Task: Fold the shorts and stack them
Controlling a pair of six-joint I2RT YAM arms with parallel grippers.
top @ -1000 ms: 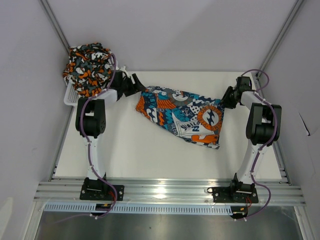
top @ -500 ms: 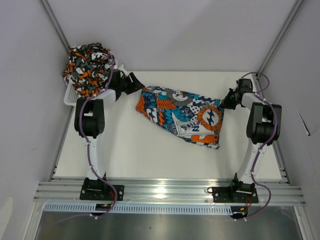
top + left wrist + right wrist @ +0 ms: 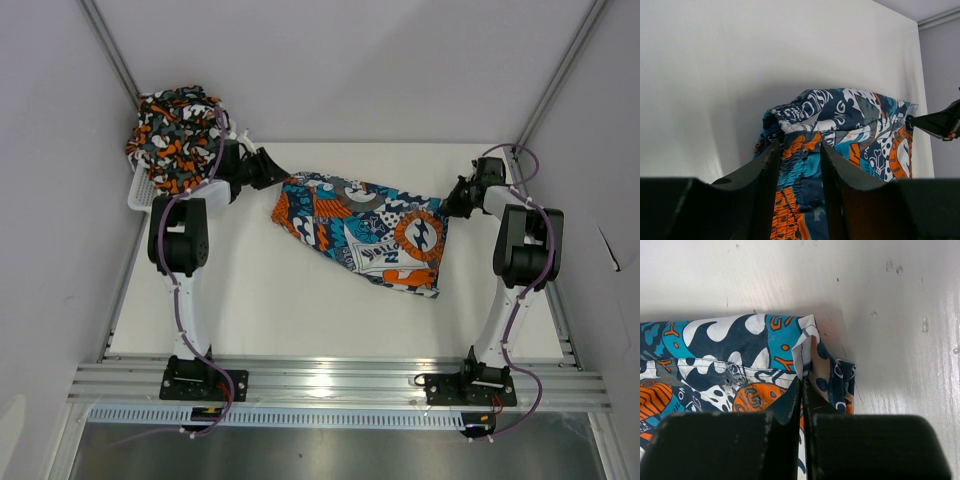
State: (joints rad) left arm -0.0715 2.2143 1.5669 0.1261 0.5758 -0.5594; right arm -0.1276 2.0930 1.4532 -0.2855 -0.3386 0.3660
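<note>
As right arm (image 3: 522,240) reaches forward, fingers (image 3: 785,410) pinching patchwork shorts (image 3: 365,230)

White table (image 3: 300,310): one pair of teal, orange and white patchwork shorts (image 3: 365,230), lying rumpled across the far half; one white mesh basket (image 3: 140,196) at the far-left corner.

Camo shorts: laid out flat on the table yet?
No, the camo shorts sit in a bunched heap in the white mesh basket at the far left corner.
</note>
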